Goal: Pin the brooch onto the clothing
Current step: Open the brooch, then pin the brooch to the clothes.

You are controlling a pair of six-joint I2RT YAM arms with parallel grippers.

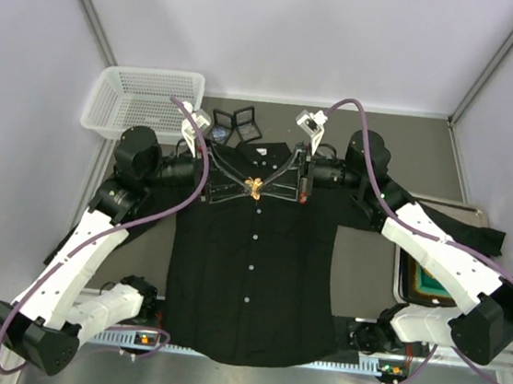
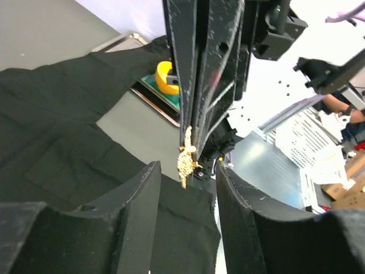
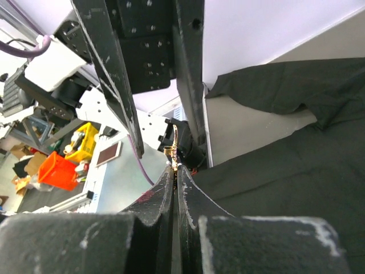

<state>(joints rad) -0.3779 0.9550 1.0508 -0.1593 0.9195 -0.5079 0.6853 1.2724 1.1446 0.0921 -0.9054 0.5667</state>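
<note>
Your right gripper (image 3: 175, 171) pinches the small gold ornate brooch (image 3: 174, 154) at its tips, dead ahead of your part-spread left gripper (image 2: 186, 171), over the black button-up shirt (image 1: 251, 284).

Grey bench (image 1: 409, 154), walled on three sides. Black button-up shirt (image 1: 251, 284) spread flat at centre, front up, collar toward far edge, hem at near edge, sleeves out to both sides. White plastic basket (image 1: 142, 100) at far left corner. Small dark open boxes (image 1: 236, 123) just beyond collar. Metal tray (image 1: 402, 269) at right, beside shirt body, largely hidden under arm.
</note>
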